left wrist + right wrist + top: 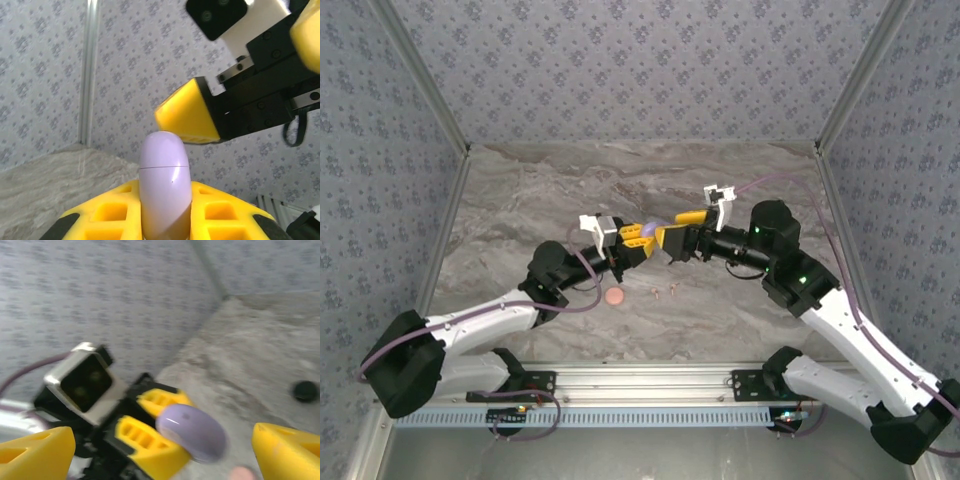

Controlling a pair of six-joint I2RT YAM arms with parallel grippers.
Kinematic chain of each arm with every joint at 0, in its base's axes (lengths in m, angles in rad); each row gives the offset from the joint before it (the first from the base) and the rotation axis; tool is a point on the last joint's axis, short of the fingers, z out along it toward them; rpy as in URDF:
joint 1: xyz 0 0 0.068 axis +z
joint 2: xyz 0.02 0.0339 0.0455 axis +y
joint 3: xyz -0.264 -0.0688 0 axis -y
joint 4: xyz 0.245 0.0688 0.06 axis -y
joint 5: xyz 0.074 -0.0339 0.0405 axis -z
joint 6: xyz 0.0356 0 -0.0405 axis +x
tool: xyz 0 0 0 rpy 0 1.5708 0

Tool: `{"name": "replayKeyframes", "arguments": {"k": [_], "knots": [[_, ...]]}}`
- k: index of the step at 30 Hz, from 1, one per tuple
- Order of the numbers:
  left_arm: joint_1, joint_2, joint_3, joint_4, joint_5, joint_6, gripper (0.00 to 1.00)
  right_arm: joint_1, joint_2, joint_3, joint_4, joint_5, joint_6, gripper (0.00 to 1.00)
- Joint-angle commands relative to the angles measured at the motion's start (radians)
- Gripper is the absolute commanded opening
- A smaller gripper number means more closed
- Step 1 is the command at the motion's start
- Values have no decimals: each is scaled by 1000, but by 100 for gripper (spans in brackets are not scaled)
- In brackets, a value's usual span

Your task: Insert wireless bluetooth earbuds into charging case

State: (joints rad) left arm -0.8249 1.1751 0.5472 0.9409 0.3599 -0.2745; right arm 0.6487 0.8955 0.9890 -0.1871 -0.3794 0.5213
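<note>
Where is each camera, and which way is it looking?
Top: high behind the arms, looking down on the table; both arms show, left gripper facing right gripper.
Left wrist: on the left arm, looking over its fingers, shut on the lilac case, toward the wall.
Right wrist: on the right arm, looking between its open fingers at that case.
Shared: all three see the case; each wrist sees the other gripper.

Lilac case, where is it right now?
Top view, centre: the lilac case sits clamped in the left gripper, held off the table, facing the open right gripper.
</note>
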Motion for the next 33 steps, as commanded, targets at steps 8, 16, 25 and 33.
{"name": "replayKeyframes", "arguments": {"k": [8, 16, 25, 33], "knots": [[130, 0, 68, -491, -317, -209, 0, -60, -131, -72, -403, 593, -40, 100], [220, 303, 237, -606, -256, -320, 0, -128, -196, -148, -388, 533, -8, 100], [215, 644, 481, -622, -221, -420, 0, -145, -199, -145, -410, 493, -7, 100], [216, 769, 555, -616, -189, -499, 0, -152, -201, -156, -410, 485, -10, 100]]}}
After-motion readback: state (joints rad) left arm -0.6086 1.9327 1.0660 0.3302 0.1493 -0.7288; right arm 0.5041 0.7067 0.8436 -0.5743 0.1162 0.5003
